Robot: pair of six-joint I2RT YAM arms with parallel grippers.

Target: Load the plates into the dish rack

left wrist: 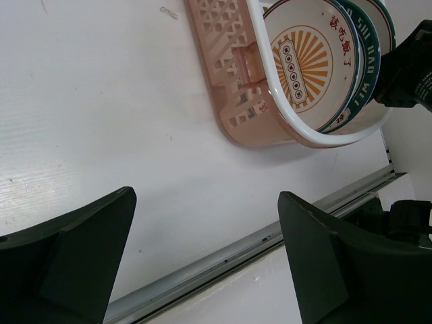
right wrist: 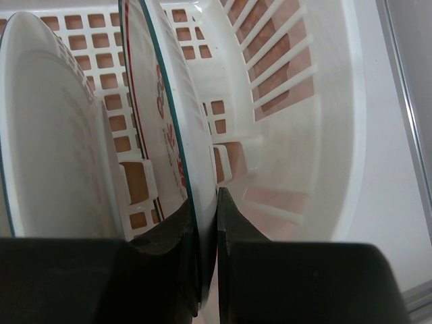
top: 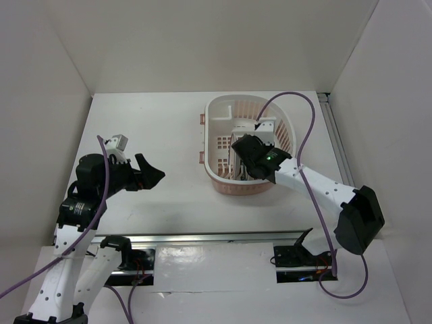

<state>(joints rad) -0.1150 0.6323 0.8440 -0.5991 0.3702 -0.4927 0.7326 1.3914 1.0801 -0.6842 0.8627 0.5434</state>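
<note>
The pink-and-white dish rack [top: 217,111] stands right of centre; it also shows in the left wrist view [left wrist: 233,81]. Three plates stand on edge inside it: the orange sunburst plate [left wrist: 302,64] in front, red characters [left wrist: 342,35] beside it, and the dark teal band plate [left wrist: 364,77] behind. My right gripper [top: 244,156] reaches into the rack. In the right wrist view it [right wrist: 202,223] is shut on the rim of an upright plate [right wrist: 172,115] with a thin teal edge and red marks. Another plate [right wrist: 47,135] stands left of it. My left gripper [top: 147,173] is open and empty, left of the rack.
White walls enclose the table on three sides. A metal rail [left wrist: 223,260] runs along the table's near edge. The right arm's purple cable [top: 307,131] loops over the rack's right side.
</note>
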